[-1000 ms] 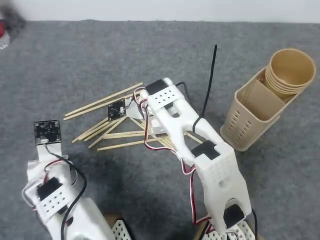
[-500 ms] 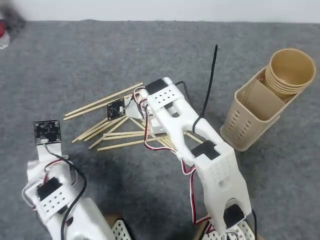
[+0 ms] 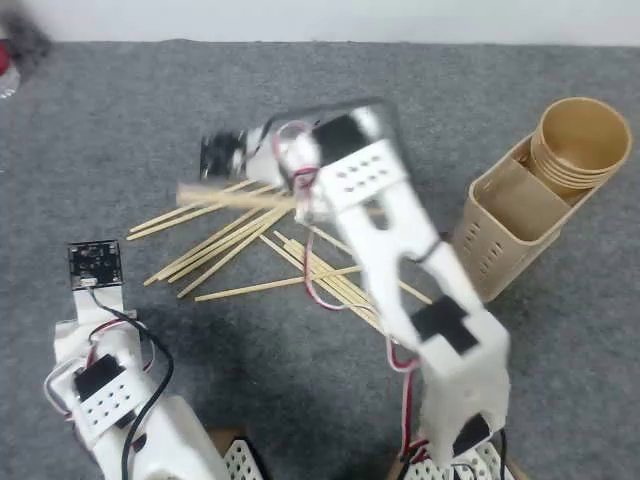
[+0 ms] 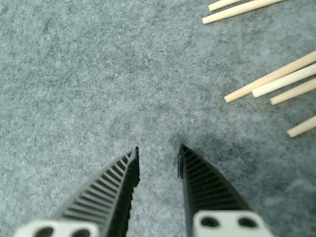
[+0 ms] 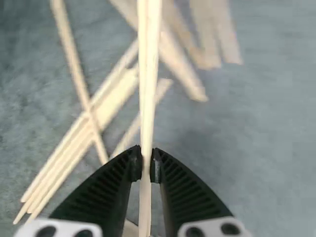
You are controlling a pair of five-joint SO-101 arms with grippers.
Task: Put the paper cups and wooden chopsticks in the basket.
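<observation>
With the paper cups stacked in the basket at far right, the right jaws clamp the held chopsticks above many loose chopsticks strewn mid-scene on the surface, while the left jaws stand apart, empty.

Smeared in the high view: right arm and held chopsticks, the gripping end lost beneath the wrist. In the right wrist view, held chopsticks cropped by the picture's edge past the right gripper; loose chopsticks behind too blurred to count. Lower paper cups hidden inside the basket. Blurred, cropped red object at the far left corner.
</observation>
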